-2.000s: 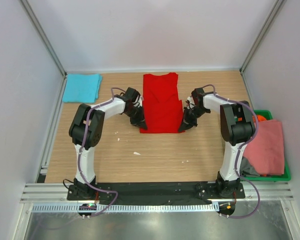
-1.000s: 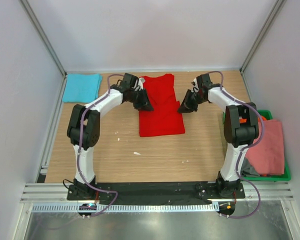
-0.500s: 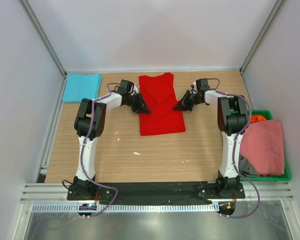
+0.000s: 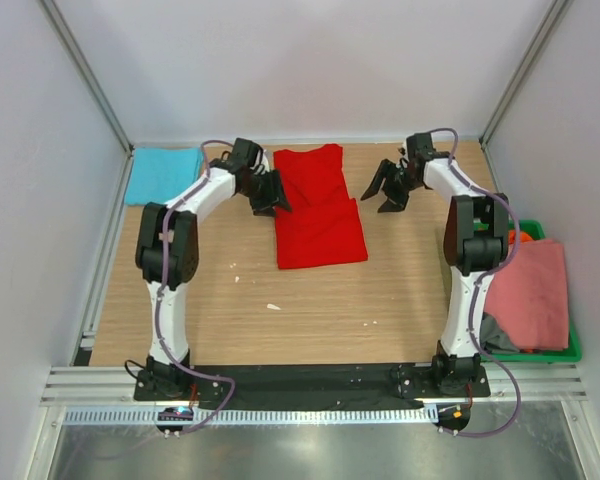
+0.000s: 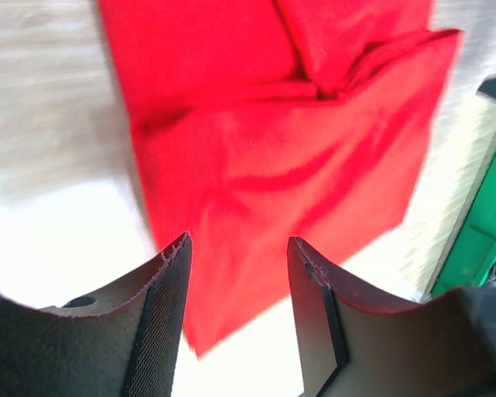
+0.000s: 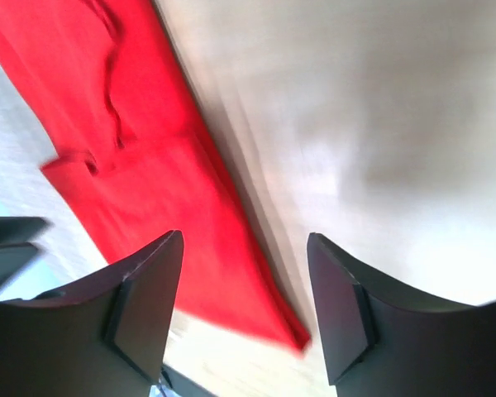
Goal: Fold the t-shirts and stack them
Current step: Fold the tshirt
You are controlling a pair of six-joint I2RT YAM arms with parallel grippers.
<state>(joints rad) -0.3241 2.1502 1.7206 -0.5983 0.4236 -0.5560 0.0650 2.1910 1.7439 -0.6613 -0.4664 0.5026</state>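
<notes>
A bright red t-shirt (image 4: 320, 210) lies flat at the table's back middle, its near half a doubled layer. It also fills the left wrist view as the red t-shirt (image 5: 298, 141) and runs along the left of the right wrist view as the red t-shirt (image 6: 149, 174). My left gripper (image 4: 269, 194) hovers at its left edge, open with nothing between the fingers (image 5: 169, 281). My right gripper (image 4: 387, 189) is open too, a little off the shirt's right edge. A folded turquoise t-shirt (image 4: 163, 175) rests at the back left.
A green crate (image 4: 560, 352) stands off the table's right edge, holding a salmon pink tee (image 4: 528, 290) over orange (image 4: 520, 237) and dark grey (image 4: 495, 335) cloth. White walls with metal posts enclose the table on three sides.
Both grippers were shut at the red shirt's sides and have opened, letting it go. Both have pulled back, the right one clear of the cloth. The shirt now lies still.
</notes>
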